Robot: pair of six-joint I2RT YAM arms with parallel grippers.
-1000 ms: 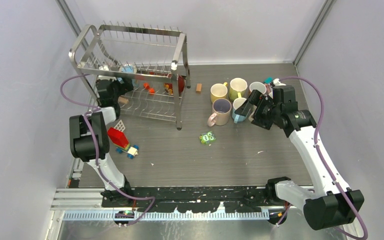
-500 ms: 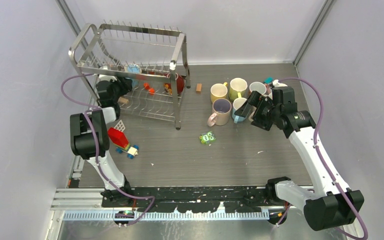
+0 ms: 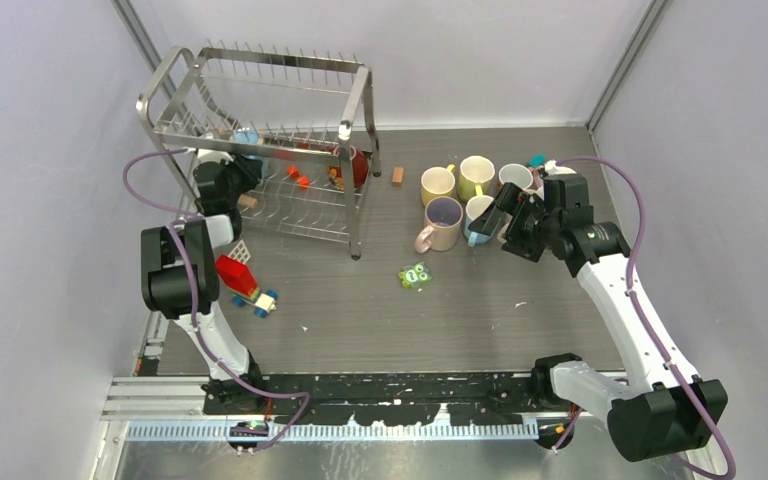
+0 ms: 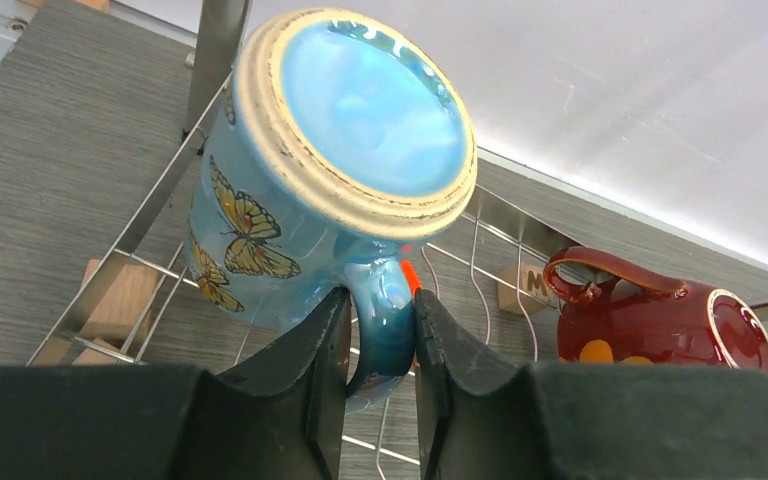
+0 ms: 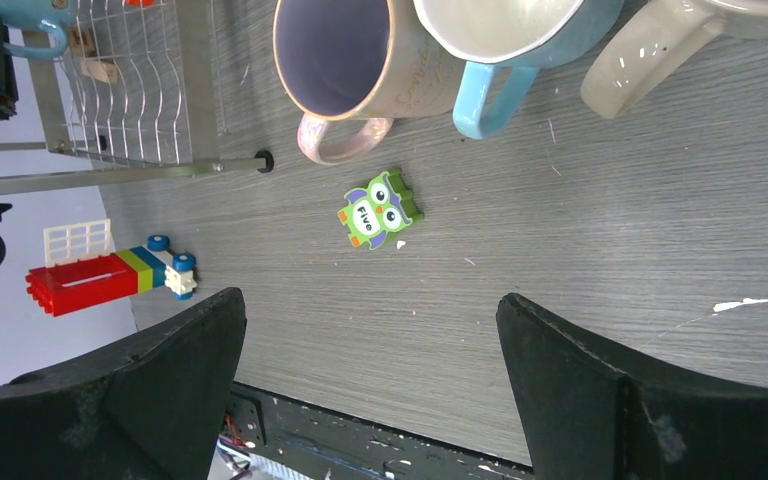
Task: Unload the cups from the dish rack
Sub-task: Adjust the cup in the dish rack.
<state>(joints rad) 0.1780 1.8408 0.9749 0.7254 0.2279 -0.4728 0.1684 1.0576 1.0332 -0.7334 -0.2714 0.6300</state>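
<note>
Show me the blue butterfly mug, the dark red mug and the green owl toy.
blue butterfly mug (image 4: 250, 215), left wrist view, on its painted side.
dark red mug (image 4: 645, 328), left wrist view, on its body.
green owl toy (image 5: 380, 208), right wrist view, on its face.

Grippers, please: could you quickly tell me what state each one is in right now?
Left gripper: closed on the handle of the blue butterfly mug.
Right gripper: open, holding nothing.
</note>
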